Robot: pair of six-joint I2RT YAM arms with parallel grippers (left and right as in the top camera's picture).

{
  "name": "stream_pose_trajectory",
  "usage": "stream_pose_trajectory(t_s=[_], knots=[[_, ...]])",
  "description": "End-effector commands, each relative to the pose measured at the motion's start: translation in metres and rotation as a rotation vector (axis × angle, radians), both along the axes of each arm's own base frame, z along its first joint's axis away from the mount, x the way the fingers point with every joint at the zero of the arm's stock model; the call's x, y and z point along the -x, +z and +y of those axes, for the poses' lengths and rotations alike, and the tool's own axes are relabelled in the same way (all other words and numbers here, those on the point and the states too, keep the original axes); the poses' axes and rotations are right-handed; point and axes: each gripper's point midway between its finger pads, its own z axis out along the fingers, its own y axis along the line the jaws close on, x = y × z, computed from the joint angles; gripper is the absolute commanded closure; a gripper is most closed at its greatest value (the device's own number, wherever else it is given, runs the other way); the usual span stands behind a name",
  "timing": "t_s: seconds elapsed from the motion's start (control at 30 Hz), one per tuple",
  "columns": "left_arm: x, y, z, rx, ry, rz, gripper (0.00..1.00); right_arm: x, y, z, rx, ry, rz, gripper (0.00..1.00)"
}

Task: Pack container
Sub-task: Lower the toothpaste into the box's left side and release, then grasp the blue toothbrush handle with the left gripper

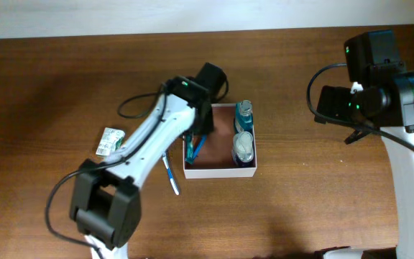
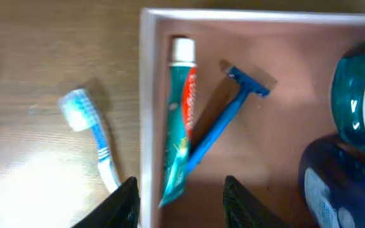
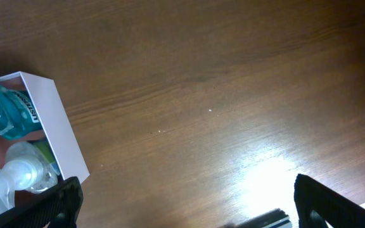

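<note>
left jaws: parted, clear of toothpaste (image 2: 181, 120) laid along container (image 2: 147, 114) wall, likely saving floor room | right jaws: wide, empty | toothbrush (image 2: 99, 140) on table (image 2: 37, 63), unpacked

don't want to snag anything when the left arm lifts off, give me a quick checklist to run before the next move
1. Left gripper free of the toothpaste: ok, jaws apart either side of its tail, not pinching.
2. Toothpaste and razor inside the container: ok, both lie on its floor by the side wall.
3. One of its fingers clear of that wall: cannot tell, it sits about over it.
4. Toothbrush packed: not ok, it lies on the table outside that wall.
5. Floor space for it: ok, bare strip between razor and bottles.
6. Right gripper ready: ok, open, nothing between its fingers.
</note>
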Motion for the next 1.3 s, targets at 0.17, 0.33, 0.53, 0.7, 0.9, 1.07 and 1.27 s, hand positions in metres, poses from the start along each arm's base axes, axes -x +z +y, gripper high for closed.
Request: stream_pose_trajectory(t_s=[0.17, 0.33, 0.53, 0.7, 0.9, 1.07, 1.27], knots=[[0.018, 0.079, 0.063, 0.026, 0.105, -0.064, 0.60, -0.001, 0.003, -0.005, 0.013, -0.016, -0.011, 0.02], [0.022, 0.065, 0.079, 0.004, 0.144, -0.020, 0.65, -0.001, 0.003, -0.005, 0.013, -0.016, -0.011, 0.02], [0.026, 0.025, 0.084, 0.068, 0.181, 0.053, 0.65, -0.001, 0.003, -0.005, 0.013, -0.016, -0.011, 0.02], [0.036, -0.018, 0.089, 0.125, 0.208, 0.121, 0.65, -0.001, 0.003, -0.005, 0.013, -0.016, -0.011, 0.02], [0.054, -0.061, 0.083, 0.198, 0.212, 0.181, 0.65, -0.001, 0.003, -0.005, 0.013, -0.016, -0.011, 0.02], [0.064, -0.098, 0.080, 0.232, 0.205, 0.170, 0.65, -0.001, 0.003, -0.004, 0.013, -0.015, -0.011, 0.02], [0.066, -0.112, 0.082, 0.235, 0.203, 0.153, 0.64, -0.001, 0.003, -0.005, 0.013, -0.016, -0.011, 0.02]])
